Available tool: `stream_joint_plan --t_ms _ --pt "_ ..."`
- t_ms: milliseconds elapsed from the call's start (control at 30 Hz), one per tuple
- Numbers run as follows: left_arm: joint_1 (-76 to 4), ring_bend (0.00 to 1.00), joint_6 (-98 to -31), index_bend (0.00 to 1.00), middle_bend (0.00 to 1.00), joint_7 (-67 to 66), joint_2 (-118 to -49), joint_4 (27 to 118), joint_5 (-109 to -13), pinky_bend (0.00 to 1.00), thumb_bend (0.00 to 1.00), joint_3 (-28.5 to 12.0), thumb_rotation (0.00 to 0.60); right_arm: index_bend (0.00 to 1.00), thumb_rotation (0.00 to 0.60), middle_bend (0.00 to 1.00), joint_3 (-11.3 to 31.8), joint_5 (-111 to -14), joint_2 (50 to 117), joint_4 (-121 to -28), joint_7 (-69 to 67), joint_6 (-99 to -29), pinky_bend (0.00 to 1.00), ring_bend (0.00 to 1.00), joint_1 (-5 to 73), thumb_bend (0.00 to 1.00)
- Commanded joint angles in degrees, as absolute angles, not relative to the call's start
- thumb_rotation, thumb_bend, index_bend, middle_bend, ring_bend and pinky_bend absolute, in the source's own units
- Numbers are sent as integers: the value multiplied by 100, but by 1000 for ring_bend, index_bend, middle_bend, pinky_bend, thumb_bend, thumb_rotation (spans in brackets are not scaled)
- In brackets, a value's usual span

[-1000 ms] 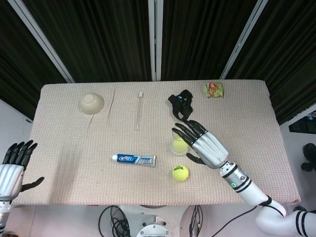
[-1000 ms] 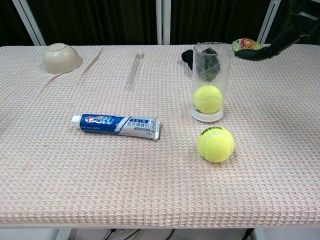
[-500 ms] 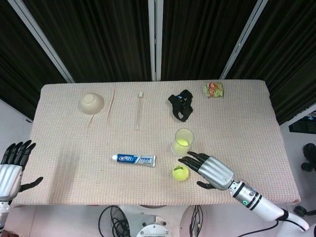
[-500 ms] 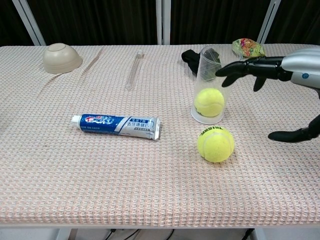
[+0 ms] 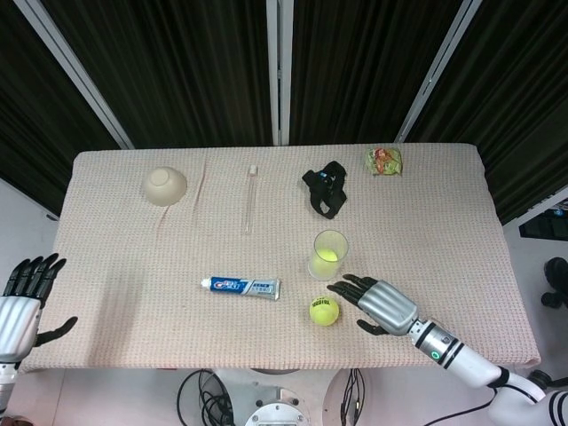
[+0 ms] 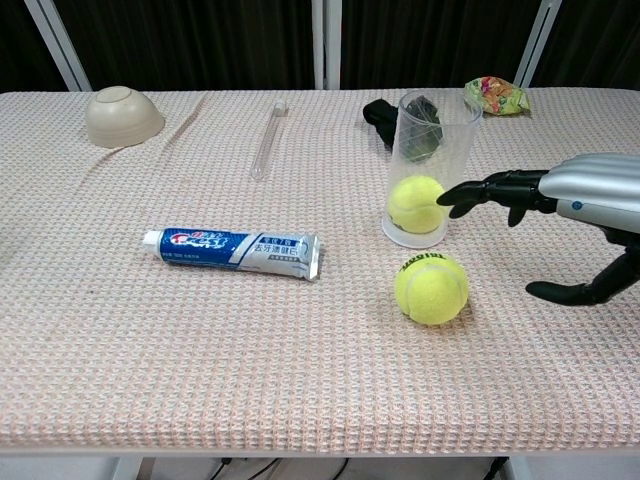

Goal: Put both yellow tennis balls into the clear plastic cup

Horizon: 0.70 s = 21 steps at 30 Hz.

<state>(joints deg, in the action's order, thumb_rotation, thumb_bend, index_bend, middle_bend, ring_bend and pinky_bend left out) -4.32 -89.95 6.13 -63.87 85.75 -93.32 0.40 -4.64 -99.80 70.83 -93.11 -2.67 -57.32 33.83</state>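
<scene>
The clear plastic cup [image 5: 328, 251] [image 6: 427, 140] stands upright right of the table's middle with one yellow tennis ball [image 5: 325, 258] [image 6: 416, 204] inside it. A second yellow tennis ball [image 5: 324, 311] [image 6: 431, 288] lies loose on the cloth just in front of the cup. My right hand [image 5: 377, 303] [image 6: 560, 215] hovers to the right of that loose ball, fingers spread and pointing toward it, empty and not touching it. My left hand [image 5: 22, 297] hangs off the table's near left corner, fingers apart, holding nothing.
A toothpaste tube [image 5: 240, 287] [image 6: 232, 250] lies left of the loose ball. Further back sit an upturned beige bowl [image 5: 164, 185] [image 6: 123, 114], a clear tube [image 5: 250, 197], a black strap [image 5: 325, 189] and a snack packet [image 5: 384, 161] [image 6: 495, 96].
My right hand came down from above the cup toward the table's front edge and now sits low beside the loose ball. The cup, tilted half a second ago, stands upright again.
</scene>
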Motion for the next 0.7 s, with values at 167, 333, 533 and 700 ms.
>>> stream_joint_plan --t_ms 167,333,533,700 --pt "-459 0 -8900 15 0 701 -6336 8562 -9310 0 162 65 600 0 600 121 -432 -9966 7548 -9152 -397 -5496 284 78 3588 327" --pt "-451 0 -8892 15 0 768 -6266 8575 -9331 0 165 95 600 0 600 131 -406 -9907 7777 -9070 -345 -5414 284 78 3658 327" --pt "-458 0 -8852 15 0 866 -6220 8564 -9306 0 169 104 600 41 600 152 -372 -9798 8003 -8927 -234 -5463 346 119 3646 327" --pt "-471 0 -8763 15 0 881 -6173 8596 -9292 0 169 139 600 145 600 209 -371 -9665 8151 -8830 -110 -5414 414 183 3634 358"
